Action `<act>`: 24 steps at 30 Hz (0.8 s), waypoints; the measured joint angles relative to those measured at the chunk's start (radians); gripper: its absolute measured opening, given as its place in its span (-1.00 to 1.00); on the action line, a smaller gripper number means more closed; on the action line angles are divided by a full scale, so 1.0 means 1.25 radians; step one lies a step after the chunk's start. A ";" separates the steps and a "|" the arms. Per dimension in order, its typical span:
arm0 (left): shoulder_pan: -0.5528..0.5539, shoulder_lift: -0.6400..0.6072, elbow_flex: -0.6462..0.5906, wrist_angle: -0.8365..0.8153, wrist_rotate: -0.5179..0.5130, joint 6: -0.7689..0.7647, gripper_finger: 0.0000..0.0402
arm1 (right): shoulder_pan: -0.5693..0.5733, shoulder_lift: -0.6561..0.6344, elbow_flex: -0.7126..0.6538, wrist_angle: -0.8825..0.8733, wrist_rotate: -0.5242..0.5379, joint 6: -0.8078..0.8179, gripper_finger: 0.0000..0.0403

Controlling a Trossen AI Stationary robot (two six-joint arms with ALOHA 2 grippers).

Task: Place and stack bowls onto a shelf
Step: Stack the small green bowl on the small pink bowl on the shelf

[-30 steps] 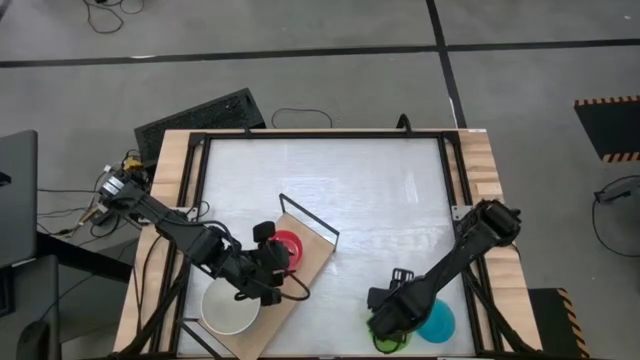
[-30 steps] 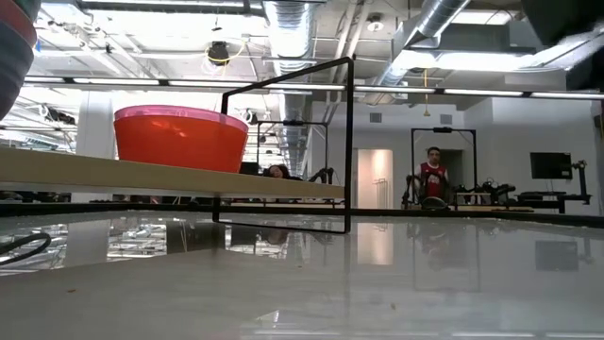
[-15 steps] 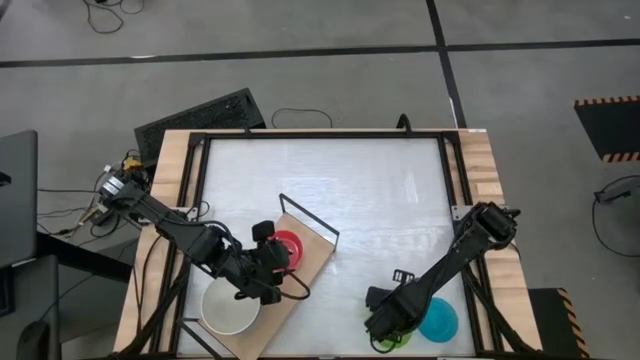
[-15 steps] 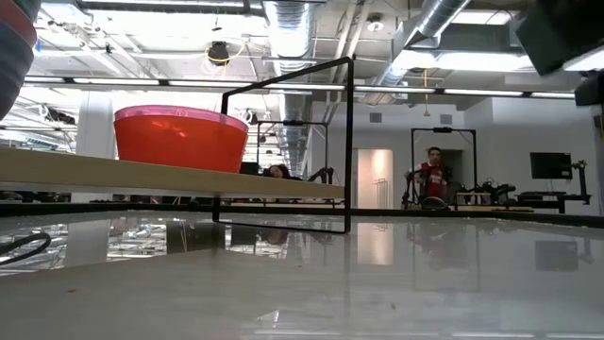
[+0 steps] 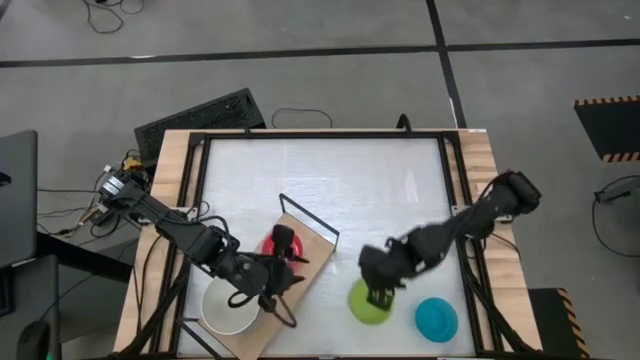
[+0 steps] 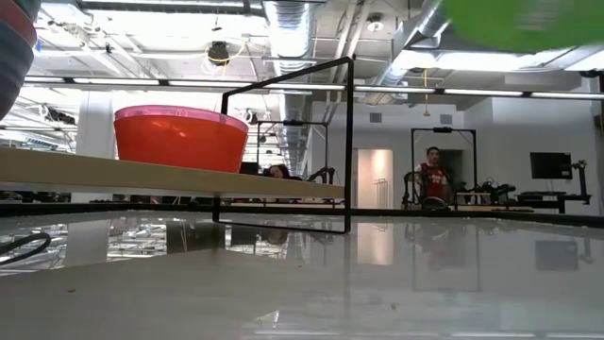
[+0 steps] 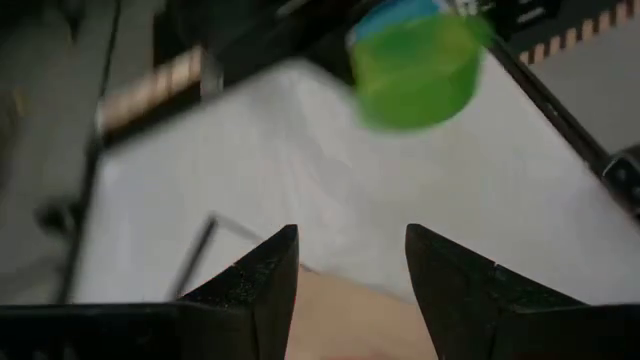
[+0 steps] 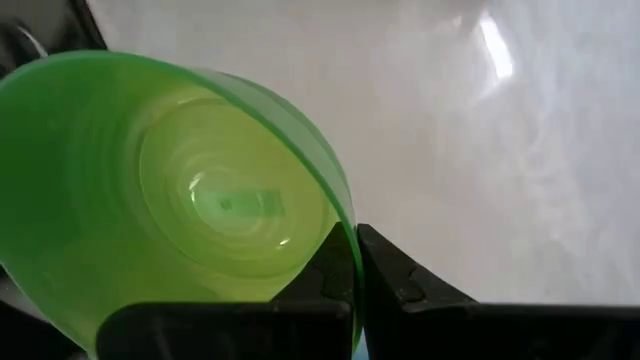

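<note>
Your lime green bowl (image 5: 371, 303) is off the table: the low view shows its underside high in the air, and the right wrist view shows its rim pinched between the right gripper (image 5: 380, 292)'s two fingers, pressed together on the wall. It hangs over the white tabletop, well apart from the shelf (image 5: 310, 250).

On the shelf you have a stack topped by the cream-white bowl, at the near end, and the red bowl (image 5: 284, 244), standing upright on the light-wood board. Nothing is stacked in it yet.

Still off the shelf: the cyan bowl (image 5: 436, 317), on the table near the right front corner. Other bowls show at the low view's left edge, stacked under the cream-white one, so you can count them as placed.

The left gripper (image 5: 282, 283) sits over the shelf just beside the red bowl, fingers spread and holding nothing, as its wrist view confirms.

Assessment: partway. The red bowl and a stack placed, one bowl in transit, one waiting, and some stacking already done.
</note>
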 joint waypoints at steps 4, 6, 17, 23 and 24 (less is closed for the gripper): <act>0.007 0.000 0.000 0.059 0.014 0.186 -0.14 | -0.080 -0.041 0.000 0.059 -0.025 -0.044 -0.89; 0.018 0.000 0.000 0.079 0.038 0.247 -0.14 | -0.120 -0.053 0.000 0.082 -0.039 -0.064 -0.89; 0.075 0.000 0.000 0.091 0.169 0.377 -0.14 | -0.228 0.035 0.099 0.102 -0.137 -0.214 -0.89; 0.084 0.000 0.000 0.072 0.226 0.437 -0.14 | -0.244 0.057 0.149 0.082 -0.163 -0.264 -0.89; 0.084 0.000 0.000 0.071 0.230 0.451 -0.14 | -0.245 0.055 0.150 0.086 -0.165 -0.269 -0.89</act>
